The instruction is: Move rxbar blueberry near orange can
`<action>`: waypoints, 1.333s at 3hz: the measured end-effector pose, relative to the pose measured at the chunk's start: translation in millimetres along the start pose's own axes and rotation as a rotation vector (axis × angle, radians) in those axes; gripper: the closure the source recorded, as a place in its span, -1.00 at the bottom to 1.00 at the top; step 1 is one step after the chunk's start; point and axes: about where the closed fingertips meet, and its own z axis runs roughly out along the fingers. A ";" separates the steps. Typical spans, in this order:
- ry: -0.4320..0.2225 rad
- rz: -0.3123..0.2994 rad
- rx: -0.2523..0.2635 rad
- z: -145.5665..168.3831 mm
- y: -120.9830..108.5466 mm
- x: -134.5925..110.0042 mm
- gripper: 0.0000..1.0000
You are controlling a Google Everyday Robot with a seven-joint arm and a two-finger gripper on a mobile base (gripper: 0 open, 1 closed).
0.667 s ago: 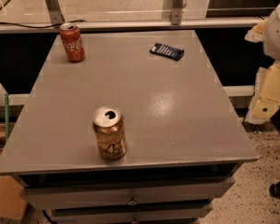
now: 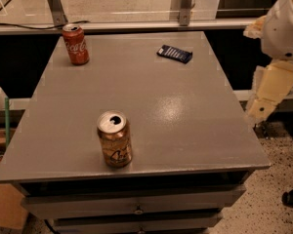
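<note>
The rxbar blueberry point(image 2: 175, 53), a flat dark navy wrapper with white print, lies at the back right of the grey table point(image 2: 185, 130). The orange can point(image 2: 115, 139), golden-tan with dark script and an opened silver top, stands upright near the front edge, left of centre. My gripper point(image 2: 260, 110) hangs off the table's right side, cream-coloured, under the white arm point(image 2: 285, 26). It is beside the table edge, well away from the bar and the can, and holds nothing I can see.
A red Coca-Cola can point(image 2: 75, 44) stands upright at the back left corner. A railing with metal posts point(image 2: 183, 6) runs behind the table. Drawers sit under the front edge. A cardboard box point(image 2: 7, 208) and clutter lie on the floor at left.
</note>
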 end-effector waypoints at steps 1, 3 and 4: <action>-0.076 -0.062 0.020 31.9 -17.0 -40.6 -1.00; -0.255 -0.033 0.059 89.8 -88.5 -101.4 -1.00; -0.329 0.049 0.060 111.4 -129.0 -119.5 -1.00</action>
